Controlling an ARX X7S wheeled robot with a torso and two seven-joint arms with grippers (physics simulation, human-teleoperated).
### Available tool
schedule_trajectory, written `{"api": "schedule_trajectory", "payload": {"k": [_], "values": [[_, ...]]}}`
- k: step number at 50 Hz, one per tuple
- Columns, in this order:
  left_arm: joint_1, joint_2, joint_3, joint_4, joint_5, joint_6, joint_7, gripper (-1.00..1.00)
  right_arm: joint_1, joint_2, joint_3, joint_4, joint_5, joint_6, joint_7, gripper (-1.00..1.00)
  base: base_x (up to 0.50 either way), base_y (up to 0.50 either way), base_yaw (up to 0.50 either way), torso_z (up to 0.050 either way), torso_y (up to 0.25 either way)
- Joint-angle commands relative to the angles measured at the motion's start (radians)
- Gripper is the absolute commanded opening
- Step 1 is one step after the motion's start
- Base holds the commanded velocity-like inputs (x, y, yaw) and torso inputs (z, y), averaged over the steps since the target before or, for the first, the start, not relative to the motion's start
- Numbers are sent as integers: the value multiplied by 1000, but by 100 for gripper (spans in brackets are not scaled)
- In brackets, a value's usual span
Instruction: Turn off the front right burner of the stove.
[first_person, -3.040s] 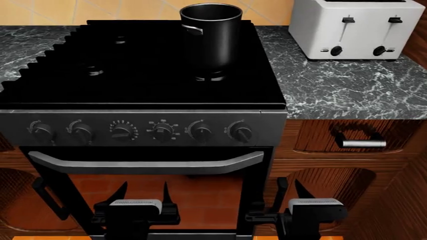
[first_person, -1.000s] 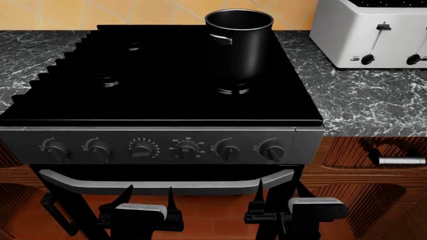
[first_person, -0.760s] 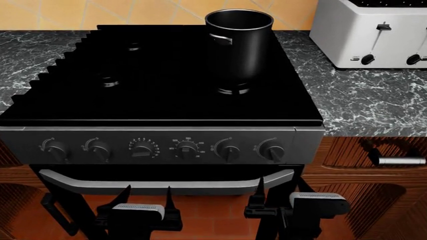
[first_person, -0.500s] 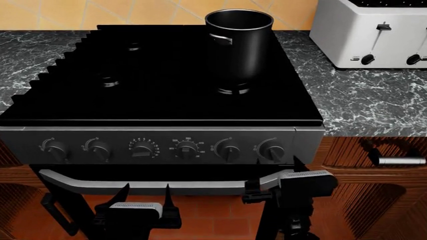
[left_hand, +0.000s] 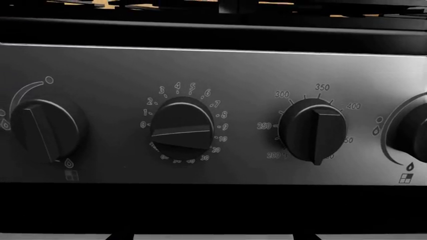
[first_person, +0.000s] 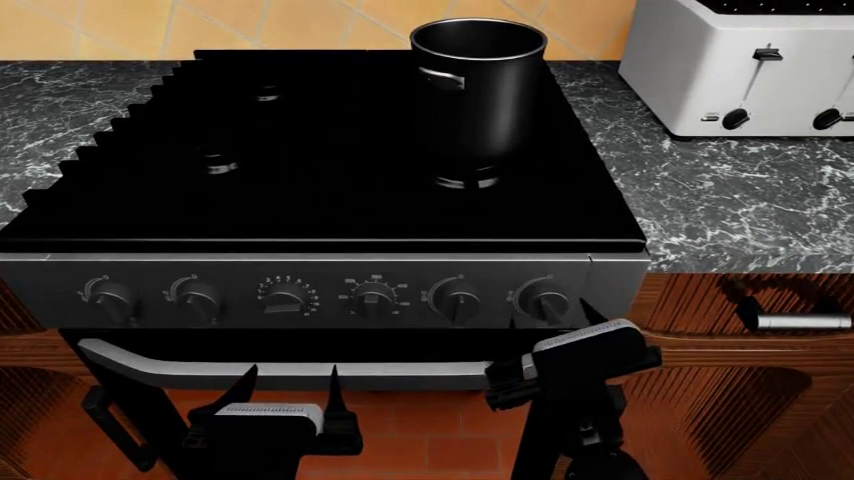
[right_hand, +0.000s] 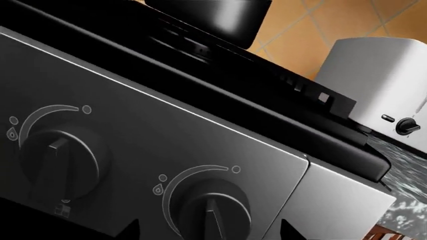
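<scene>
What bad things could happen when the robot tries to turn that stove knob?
Six alike knobs sit in a row, so the right gripper, rising toward the far-right knob, might turn its neighbour instead. The oven handle lies close below, and the arm could bump it. The black pot stands behind the front right burner, which is in view.

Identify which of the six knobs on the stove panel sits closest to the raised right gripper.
The rightmost knob, last in the row on the stove. The right gripper sits just below it, while the other five knobs lie farther left.
</scene>
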Motion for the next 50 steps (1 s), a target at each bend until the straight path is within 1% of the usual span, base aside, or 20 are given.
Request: {"api": "schedule_trajectory", "payload": {"k": [1, 20, 50], "values": [[6, -8, 6, 7, -5, 5, -5, 100, 11, 12, -34, -2, -32, 55, -3, 100, 0, 0, 0, 0, 0], [-2, -13, 18, -5, -10, 8, -15, 100, 77, 8, -90, 85, -79, 119, -11, 100, 0, 0, 0, 0, 0], [3, -27, 34, 2, -19, 13, -28, 100, 93, 38, -103, -15, -123, 225, -4, 100, 0, 0, 0, 0, 0]]}}
